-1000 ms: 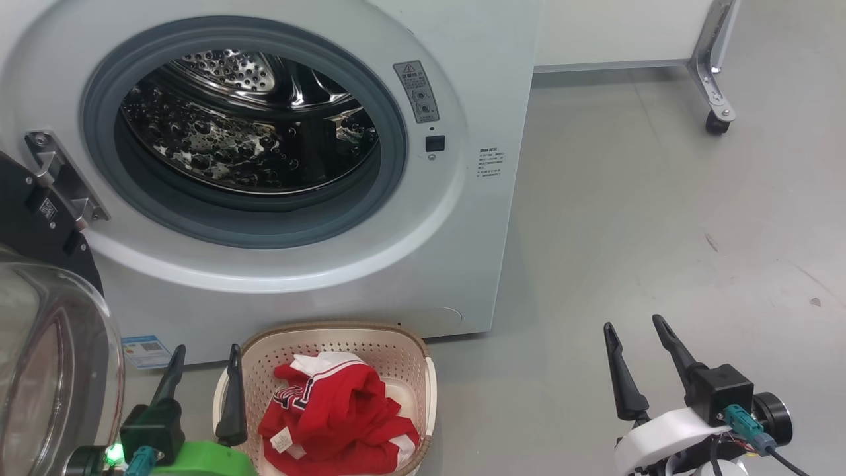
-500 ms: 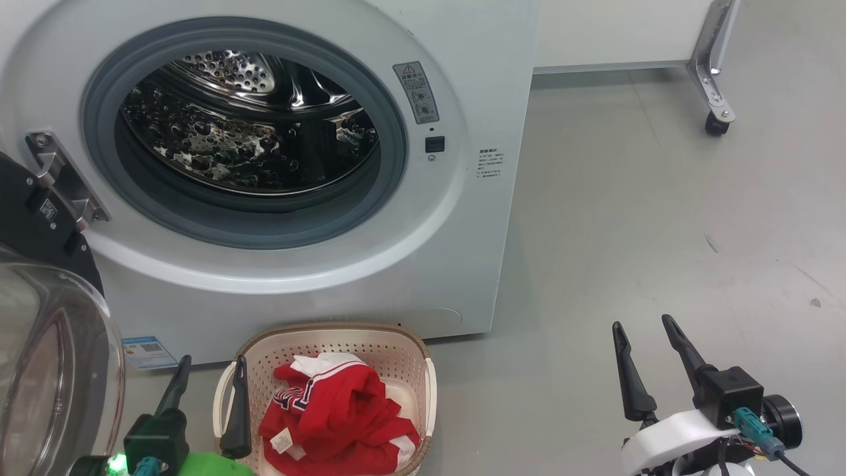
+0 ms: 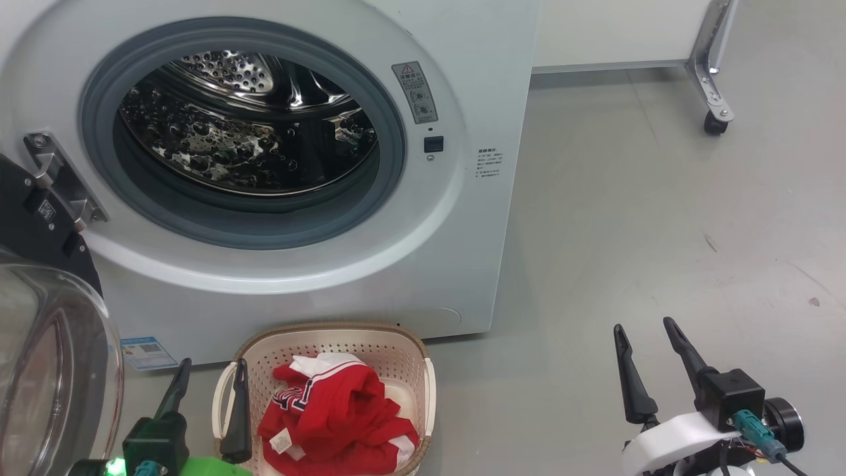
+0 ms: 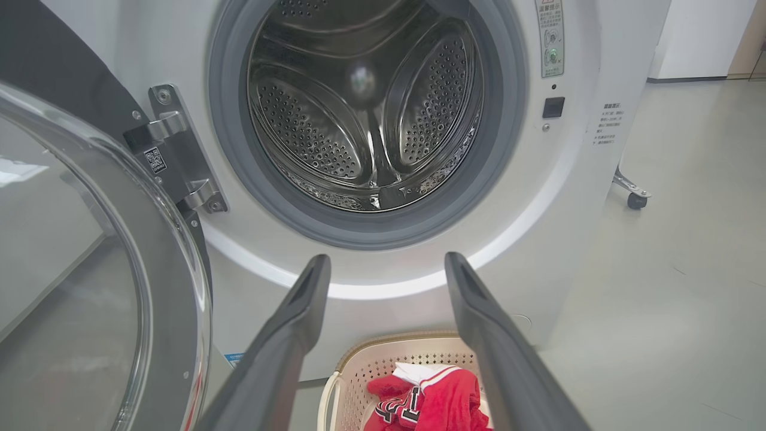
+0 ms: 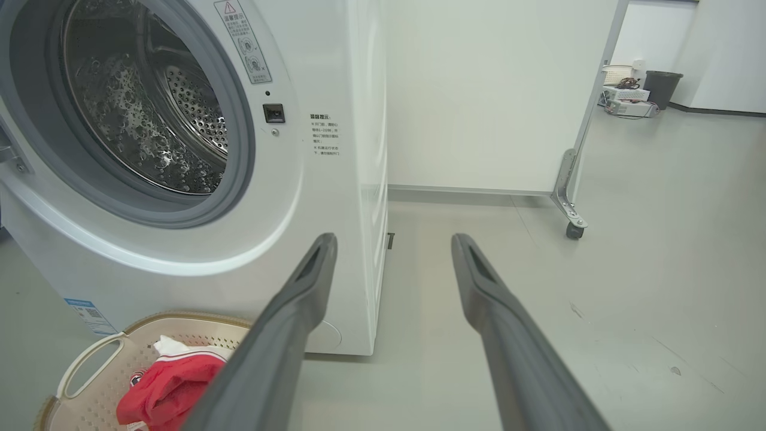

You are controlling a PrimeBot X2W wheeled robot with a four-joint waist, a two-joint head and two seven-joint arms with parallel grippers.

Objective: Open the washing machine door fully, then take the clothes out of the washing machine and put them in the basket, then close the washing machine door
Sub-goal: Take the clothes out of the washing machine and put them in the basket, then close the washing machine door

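A smooth, matt, pale grey floor (image 3: pixel 628 198) takes up the right half of my head view, marked by a few small dark specks. At the upper right a white panel (image 3: pixel 615 26) stands on a metal leg with a small black caster (image 3: pixel 714 122).

The washing machine (image 3: pixel 476 251) fills the upper left. It has a glossy white body and a grey rubber gasket (image 3: pixel 390 172) ringing a shiny perforated steel drum (image 3: pixel 231 132). The washing machine door (image 3: pixel 26 225) stands open at the left edge. Its black rim hangs on a steel hinge (image 3: pixel 63 178) and its clear glass bowl bulges at the lower left.

The basket (image 3: pixel 330 328) sits on the floor at the bottom centre, just in front of the machine. It is cream perforated plastic, a rounded rectangle with a brown woven-look rim. The clothes (image 3: pixel 337 410) lie crumpled inside it, bright red with white trim and a small white label.

My left gripper (image 3: pixel 211 363) hangs at the lower left beside the basket's left handle, its dark tapered fingers spread. My right gripper (image 3: pixel 643 325) hangs at the lower right over bare floor, also spread.
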